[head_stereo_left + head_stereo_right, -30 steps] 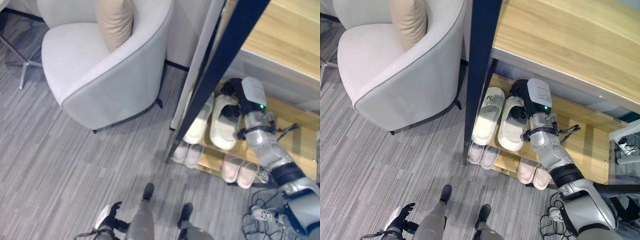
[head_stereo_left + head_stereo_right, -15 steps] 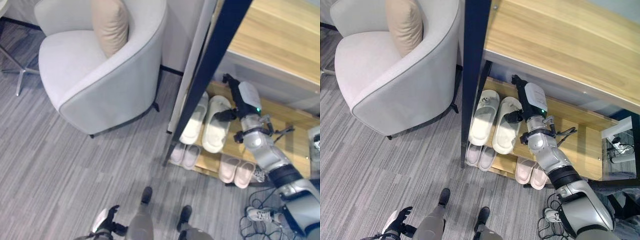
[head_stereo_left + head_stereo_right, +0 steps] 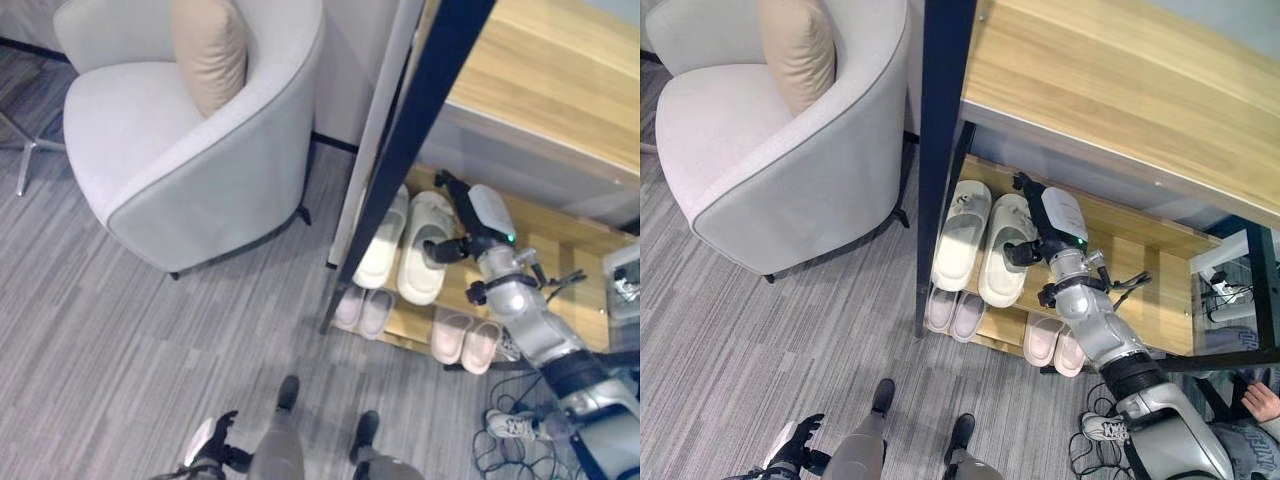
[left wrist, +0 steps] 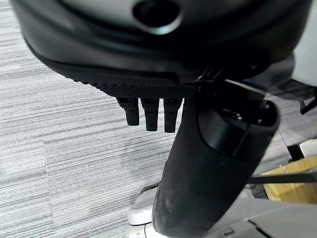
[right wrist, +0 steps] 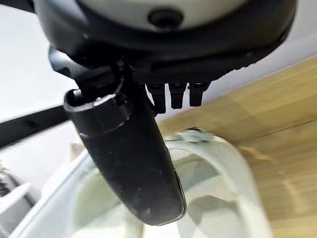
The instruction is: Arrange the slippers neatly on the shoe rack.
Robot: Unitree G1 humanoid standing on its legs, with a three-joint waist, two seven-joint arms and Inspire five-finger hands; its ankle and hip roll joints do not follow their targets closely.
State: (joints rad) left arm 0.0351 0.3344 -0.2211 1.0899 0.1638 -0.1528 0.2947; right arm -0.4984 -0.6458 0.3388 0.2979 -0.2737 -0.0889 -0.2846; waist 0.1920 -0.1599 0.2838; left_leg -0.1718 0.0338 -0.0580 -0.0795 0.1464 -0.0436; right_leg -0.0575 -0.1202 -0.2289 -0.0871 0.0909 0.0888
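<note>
Slippers are what this scene turns on, and going near to far, the closest thing is the left hand (image 3: 213, 447), hanging low beside the robot over the grey carpet (image 3: 120, 330), idle; in its own wrist view the fingers (image 4: 148, 111) point straight down, relaxed and empty. Beyond it stands the shoe rack (image 3: 1160, 265), its lower shelf carrying two small pale pairs (image 3: 362, 310) and (image 3: 465, 340), each set side by side with the near ends flush to the front edge.

On the upper shelf lie the large cream slippers (image 3: 425, 245), a matched pair, long and broad-strapped, soft-looking with thick soles. Its partner (image 3: 385, 235) sits just beside it, partly behind the dark upright post (image 3: 420, 130), and the two run roughly parallel. The right hand (image 3: 1035, 225) reaches in under the wooden top (image 3: 1120, 90), having just let go of the nearer slipper, seemingly so as to draw back from it. From its wrist view the thumb (image 5: 129, 163) lies across the slipper's pale upper while the fingers (image 5: 171, 94) stand out straight past it, loosened and gripping nothing; whether the thumb actually presses the slipper I cannot say for certain.

Farthest off, a light grey armchair (image 3: 170, 150) with a tan cushion (image 3: 210, 50) stands well apart from the rack.
</note>
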